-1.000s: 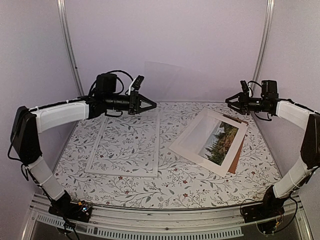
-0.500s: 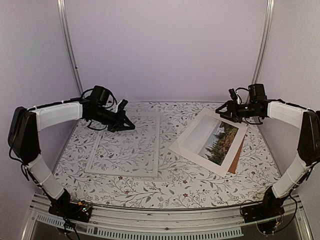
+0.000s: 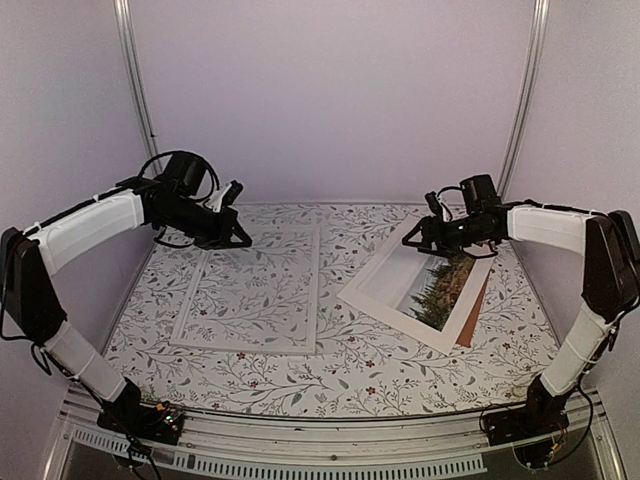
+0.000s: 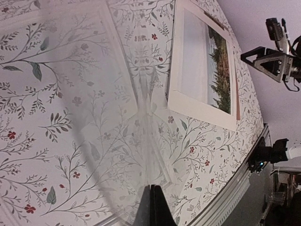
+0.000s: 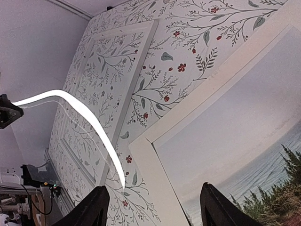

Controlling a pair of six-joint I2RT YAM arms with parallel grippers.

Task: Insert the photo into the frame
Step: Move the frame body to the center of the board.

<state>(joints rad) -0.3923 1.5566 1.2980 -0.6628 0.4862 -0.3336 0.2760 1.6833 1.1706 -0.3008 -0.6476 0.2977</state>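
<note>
Just beneath the right claw (image 3: 412,238), the photo (image 3: 400,285)

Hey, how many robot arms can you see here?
2. The left arm reaches over the frame, the left gripper pinching a clear sheet; the right arm reaches over the photo, the right gripper open.

Soft even light, faint shadows. Right wrist: pane (image 5: 59,94) edge glares white, left of photo (image 5: 235,141). Left wrist: pane hazes and warps the view left of photo.
</note>
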